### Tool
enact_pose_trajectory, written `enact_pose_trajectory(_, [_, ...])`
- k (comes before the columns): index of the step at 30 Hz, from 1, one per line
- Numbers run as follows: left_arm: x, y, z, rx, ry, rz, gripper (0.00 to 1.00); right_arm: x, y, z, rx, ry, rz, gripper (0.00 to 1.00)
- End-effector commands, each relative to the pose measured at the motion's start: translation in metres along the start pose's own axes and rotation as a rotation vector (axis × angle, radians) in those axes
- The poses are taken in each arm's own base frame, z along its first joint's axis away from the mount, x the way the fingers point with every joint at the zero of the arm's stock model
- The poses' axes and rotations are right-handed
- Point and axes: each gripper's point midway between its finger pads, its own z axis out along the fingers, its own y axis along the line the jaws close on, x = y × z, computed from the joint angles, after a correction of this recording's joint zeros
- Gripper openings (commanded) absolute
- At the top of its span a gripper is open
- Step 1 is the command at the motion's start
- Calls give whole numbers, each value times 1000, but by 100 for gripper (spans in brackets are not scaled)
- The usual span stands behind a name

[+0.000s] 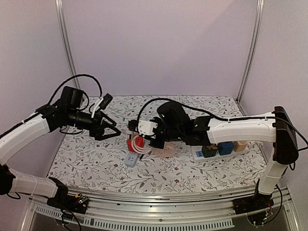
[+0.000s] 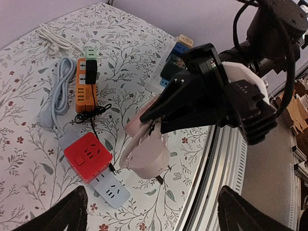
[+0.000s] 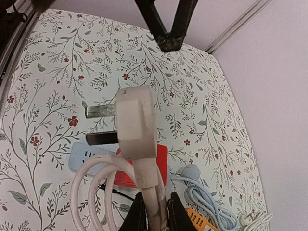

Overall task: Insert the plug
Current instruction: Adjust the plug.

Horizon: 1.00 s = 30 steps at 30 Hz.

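A pale pink plug (image 3: 137, 126) with flat metal prongs (image 3: 100, 112) hangs in my right gripper (image 3: 155, 208), which is shut on the plug's neck. Its pink cable (image 3: 94, 183) loops below. The plug is held above a red cube socket (image 3: 162, 159) that sits on a pale blue power strip (image 3: 85, 157); the prongs point sideways and are clear of both. In the left wrist view the plug (image 2: 150, 158) hovers right of the red cube (image 2: 87, 156) and strip (image 2: 111, 191). My left gripper (image 1: 115, 131) is open and empty, left of the red cube (image 1: 136, 142).
An orange power strip (image 2: 86, 85) with a coiled grey-blue cable (image 2: 57, 95) and a white cable (image 2: 50, 39) lie further back. A white strip with dark green, blue and peach adapters (image 1: 217, 148) sits at the right. The table's front rail (image 2: 226, 159) is near.
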Motion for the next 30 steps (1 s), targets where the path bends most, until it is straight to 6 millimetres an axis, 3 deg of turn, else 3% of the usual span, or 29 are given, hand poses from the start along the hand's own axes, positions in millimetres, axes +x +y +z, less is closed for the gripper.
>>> enact_pose_trajectory(1, [-1,-8,18,96,-115,37,93,-38,-26,-10,51,-130,70,0])
enact_pose_trajectory(7, [6,-25,15,206,-195,-23,97,-35,-34,-4,93,-67,182,0])
enact_pose_trajectory(15, [-4,-1,17,169,-259,-148,84,-42,-46,-1,141,-6,186,0])
enact_pose_trajectory(24, [-12,19,21,136,-357,-298,90,-53,-51,-10,158,6,190,0])
enact_pose_trajectory(30, [-21,8,27,166,-419,-305,84,-54,-44,-9,163,14,201,0])
